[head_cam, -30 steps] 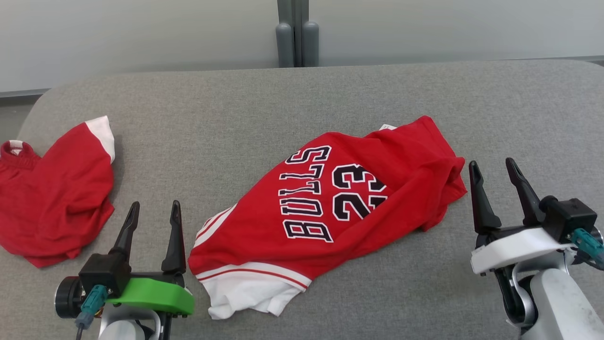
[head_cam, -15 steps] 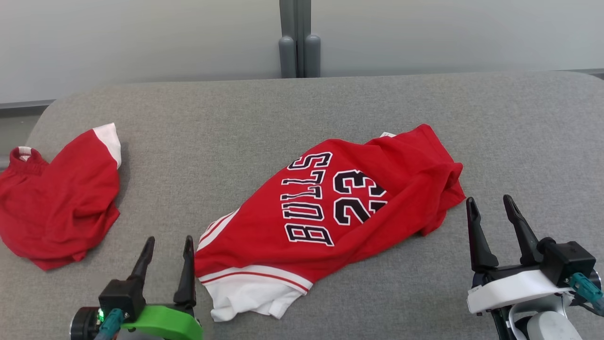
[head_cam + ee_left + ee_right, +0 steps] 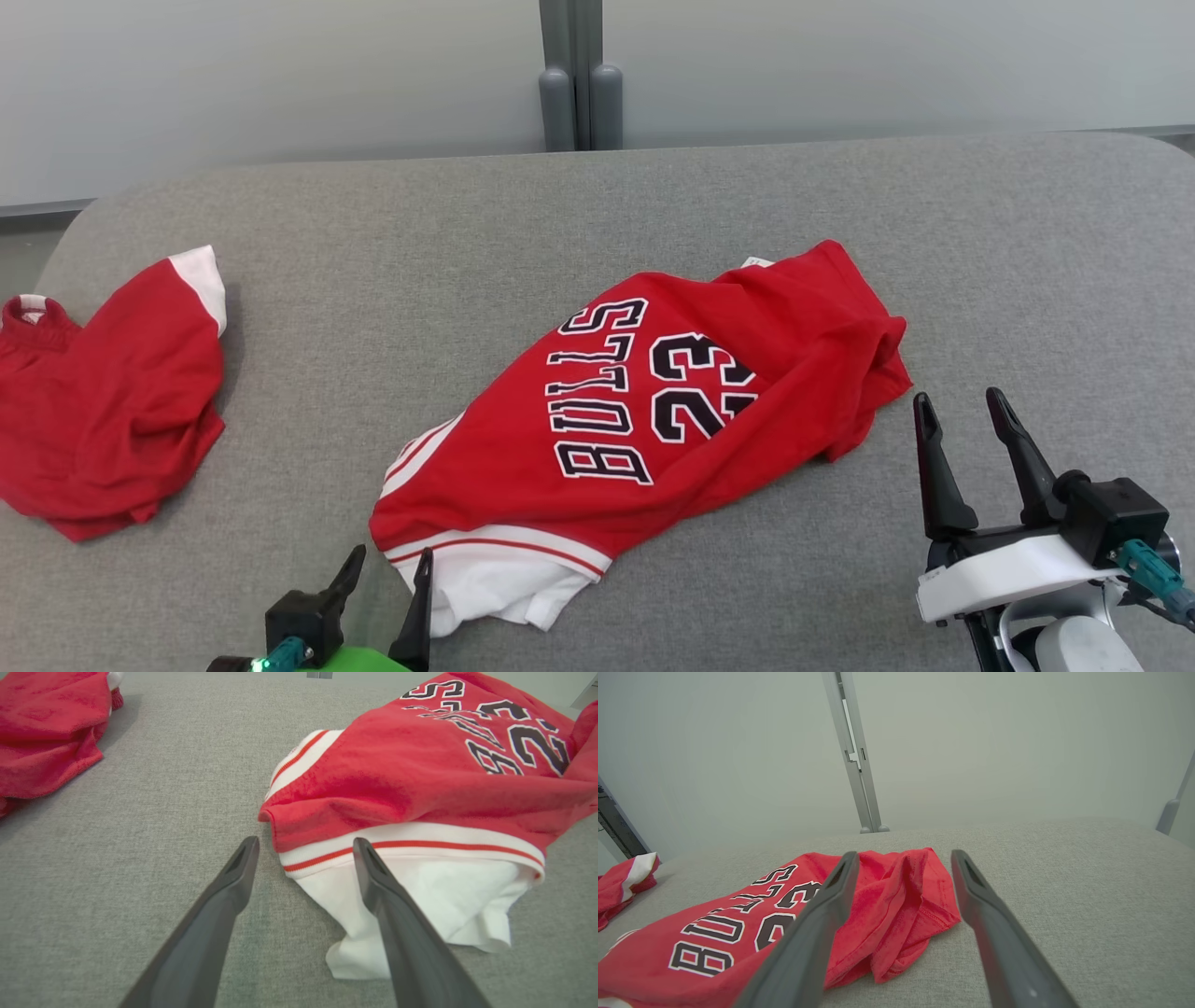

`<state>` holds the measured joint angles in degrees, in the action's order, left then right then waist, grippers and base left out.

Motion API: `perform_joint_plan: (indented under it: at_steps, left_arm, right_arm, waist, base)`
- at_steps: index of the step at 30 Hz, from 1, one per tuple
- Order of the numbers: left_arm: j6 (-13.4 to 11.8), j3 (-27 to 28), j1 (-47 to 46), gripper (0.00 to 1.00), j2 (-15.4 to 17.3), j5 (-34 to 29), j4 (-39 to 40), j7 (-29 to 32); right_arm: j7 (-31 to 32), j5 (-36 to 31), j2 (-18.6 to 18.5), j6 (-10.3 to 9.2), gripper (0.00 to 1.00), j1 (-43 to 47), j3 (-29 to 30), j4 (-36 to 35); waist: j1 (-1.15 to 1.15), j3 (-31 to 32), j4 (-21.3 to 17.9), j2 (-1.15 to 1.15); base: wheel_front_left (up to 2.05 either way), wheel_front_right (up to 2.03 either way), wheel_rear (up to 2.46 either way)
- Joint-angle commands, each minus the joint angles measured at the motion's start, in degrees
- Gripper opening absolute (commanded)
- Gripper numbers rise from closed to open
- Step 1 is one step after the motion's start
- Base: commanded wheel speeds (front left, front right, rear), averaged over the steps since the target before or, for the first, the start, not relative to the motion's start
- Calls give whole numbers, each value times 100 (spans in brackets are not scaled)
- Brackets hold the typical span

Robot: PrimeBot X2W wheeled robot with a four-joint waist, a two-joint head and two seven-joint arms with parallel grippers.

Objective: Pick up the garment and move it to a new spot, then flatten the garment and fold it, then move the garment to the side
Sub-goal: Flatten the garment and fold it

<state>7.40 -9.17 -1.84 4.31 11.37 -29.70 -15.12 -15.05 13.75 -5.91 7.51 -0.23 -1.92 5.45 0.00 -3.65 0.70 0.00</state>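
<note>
My left pincer gapes at the jersey's white edge, lined up to grab; right pincer hangs open too.

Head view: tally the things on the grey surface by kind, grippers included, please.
Red garments: 2, the printed red jersey mid-surface and the plain red garment at far left.
Grippers: 2, the left gripper and the right gripper, both open.
Total: 4.
</note>
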Motion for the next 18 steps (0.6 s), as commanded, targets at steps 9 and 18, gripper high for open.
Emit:
perform_joint_plan:
  at_steps: [9, 18]
  left_arm:
    - [7, -177, -716, 95, 160, 264, -774, -4]
    - [6, -169, -1196, 0, 336, 419, -705, -4]
  right_arm:
    - [-19, 16, -38, -4, 100, -157, -56, 33]
    - [-19, 35, -50, -4, 100, -232, -41, 8]
  waist:
    - [0, -250, -153, 0]
    - [0, -375, -246, 0]
  base:
    - [0, 0, 0]
    - [0, 0, 0]
